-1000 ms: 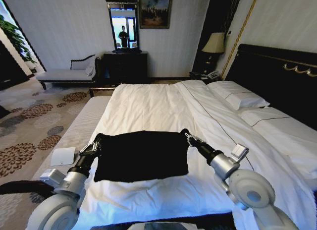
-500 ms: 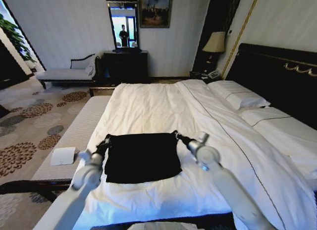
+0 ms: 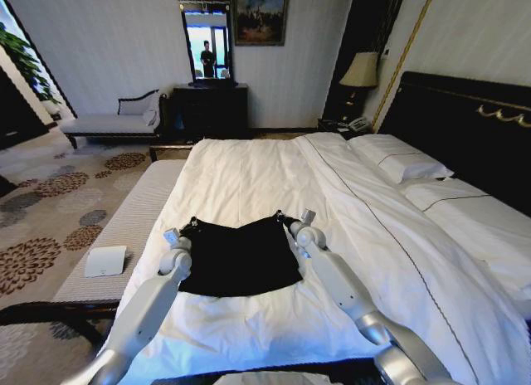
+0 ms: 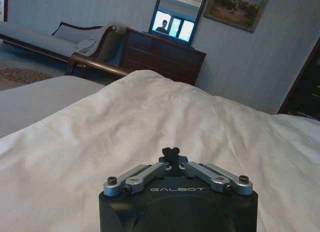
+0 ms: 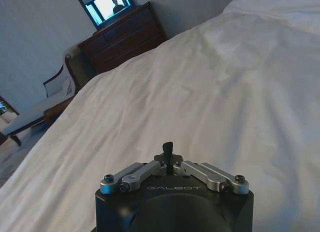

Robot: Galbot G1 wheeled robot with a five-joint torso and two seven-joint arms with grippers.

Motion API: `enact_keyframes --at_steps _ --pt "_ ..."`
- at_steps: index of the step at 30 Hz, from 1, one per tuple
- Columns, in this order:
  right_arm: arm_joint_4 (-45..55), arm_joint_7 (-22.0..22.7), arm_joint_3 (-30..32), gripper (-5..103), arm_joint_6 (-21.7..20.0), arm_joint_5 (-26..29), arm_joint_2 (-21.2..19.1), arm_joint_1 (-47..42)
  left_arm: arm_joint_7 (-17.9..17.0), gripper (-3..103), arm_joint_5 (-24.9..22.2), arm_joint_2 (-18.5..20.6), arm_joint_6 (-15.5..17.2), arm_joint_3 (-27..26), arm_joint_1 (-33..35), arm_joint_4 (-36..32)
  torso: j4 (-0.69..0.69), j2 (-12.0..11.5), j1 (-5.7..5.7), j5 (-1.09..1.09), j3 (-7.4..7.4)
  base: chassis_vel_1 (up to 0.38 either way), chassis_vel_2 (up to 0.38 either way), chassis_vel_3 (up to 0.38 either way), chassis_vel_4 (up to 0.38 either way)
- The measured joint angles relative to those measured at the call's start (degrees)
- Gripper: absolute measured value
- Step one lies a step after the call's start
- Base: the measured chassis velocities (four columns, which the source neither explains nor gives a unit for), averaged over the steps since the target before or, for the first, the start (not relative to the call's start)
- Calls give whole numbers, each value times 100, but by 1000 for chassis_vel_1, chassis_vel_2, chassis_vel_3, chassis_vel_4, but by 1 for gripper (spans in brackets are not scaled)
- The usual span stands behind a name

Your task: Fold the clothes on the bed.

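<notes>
The clothes, one black T-shirt [image 3: 241, 260], lie on the white duvet of the bed [image 3: 249, 173], near its close edge. Both arms reach far out over it. My left gripper [image 3: 192, 225] is shut on the shirt's far left corner, and my right gripper [image 3: 280, 216] is shut on its far right corner. The far edge sags between them, lifted a little off the duvet. In the left wrist view a pinch of black cloth shows at the tip of the left gripper [image 4: 170, 154]. The right wrist view shows the same at the right gripper [image 5: 168, 149]. No lettering shows on the shirt.
A pale bench [image 3: 124, 223] runs along the bed's left side with a white box [image 3: 105, 260] on it. Pillows [image 3: 402, 163] and the dark headboard [image 3: 465, 124] lie to the right. A dark dresser [image 3: 210, 111] with a mirror and a chaise [image 3: 112, 122] stand by the far wall.
Both arms have stretched forward, carrying the shirt's held edge farther up the bed. The grippers have come closer together, and the shirt now looks narrower, with a sagging far edge.
</notes>
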Motion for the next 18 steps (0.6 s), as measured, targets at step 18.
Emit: enact_keyframes --at_steps 18 --pt "-804 -294 98 1 868 -1321 145 12 -8 0 305 -138 -257 -104 -76 470 0 2 -2 -1 -1 0 0 0 0"
